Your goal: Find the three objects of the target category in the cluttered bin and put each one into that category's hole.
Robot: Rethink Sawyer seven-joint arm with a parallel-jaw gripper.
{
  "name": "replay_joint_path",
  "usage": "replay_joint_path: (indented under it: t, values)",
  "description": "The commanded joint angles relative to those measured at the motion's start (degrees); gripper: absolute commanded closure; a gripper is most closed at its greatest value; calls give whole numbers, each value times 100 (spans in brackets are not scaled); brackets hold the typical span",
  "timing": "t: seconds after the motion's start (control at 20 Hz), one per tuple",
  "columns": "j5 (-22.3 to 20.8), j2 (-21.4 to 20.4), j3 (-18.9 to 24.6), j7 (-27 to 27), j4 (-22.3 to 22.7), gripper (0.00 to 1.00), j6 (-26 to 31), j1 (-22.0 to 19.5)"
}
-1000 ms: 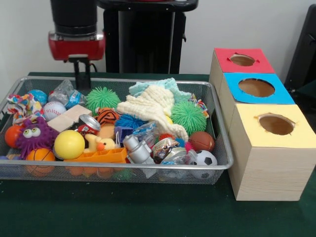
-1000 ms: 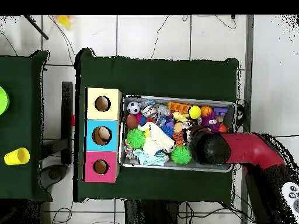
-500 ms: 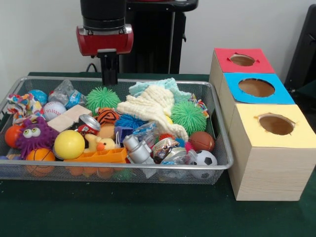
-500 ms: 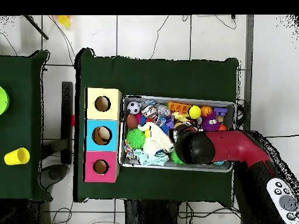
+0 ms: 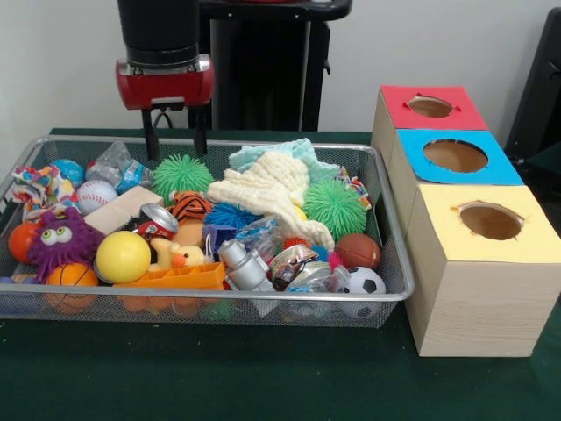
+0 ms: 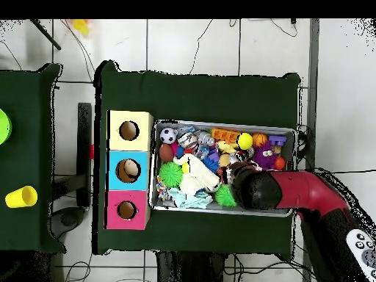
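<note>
Front view, tool: the tool [image 5: 174,145] hangs with its two dark fingers spread, nothing between them, above the bin's far rim and just over the left green spiky ball [image 5: 182,175].
Front view, bin: the wire mesh bin [image 5: 390,263] stands on the green bench [image 5: 263,377], heaped with toys.
Front view, task's thing: the target category is not shown. Going by where the tool hangs, the spiky balls are a likely set: the left green one at the far side, a second green spiky ball [image 5: 335,207] toward the boxes, and a blue spiky ball [image 5: 232,216] between them, half under a cream knitted cloth [image 5: 273,195].
Front view, handling: these look light, soft and springy. My judgement is to close on the ball's middle from above; the soft spikes may give and let it roll.
Front view, holes: a red box [image 5: 456,114], blue box [image 5: 500,171] and yellow box [image 5: 539,241] stand in a row just beside the bin, each with a round hole on top.
Front view, writing: a red can [image 5: 159,220] carries print too small to read; no other label is legible.
Overhead view, tool: the arm [image 6: 294,192] covers it, so the fingers cannot be seen here.
Overhead view, task's thing: one green spiky ball [image 6: 171,174] lies near the boxes, the other [image 6: 224,195] touches the arm's outline.
</note>
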Motion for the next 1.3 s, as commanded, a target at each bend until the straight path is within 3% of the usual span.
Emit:
replay_joint_path:
  t: [0.05,0.9,1.3]
  values:
    - [-358,218,10,-261,18,0,-347,-291]
    - [-902,1182,280,-921,-675,0,-276,-1108]
    - [-1031,1192,433,-1143,-850,0,-58,-1321]
